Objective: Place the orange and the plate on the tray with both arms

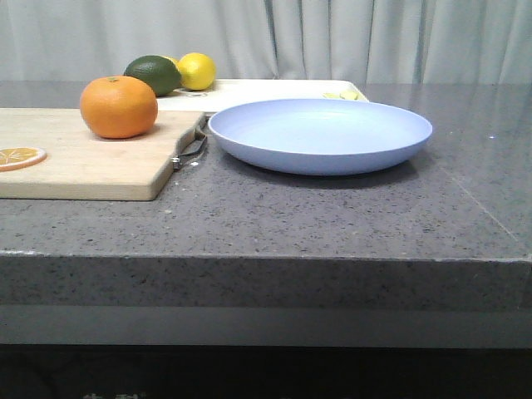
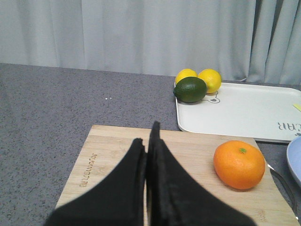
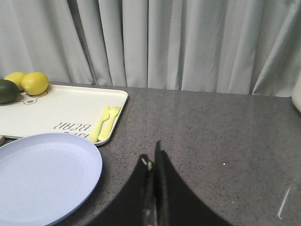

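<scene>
Left gripper hovering closed and empty over the cutting board, orange resting on it, right gripper closed above bare worktop beside plate, tray toward the far edge.

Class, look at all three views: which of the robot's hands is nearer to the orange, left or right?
Left. The left hand is over the cutting board, with the orange on that same board. The right hand is over bare counter beyond the plate, with no orange in its view.
</scene>
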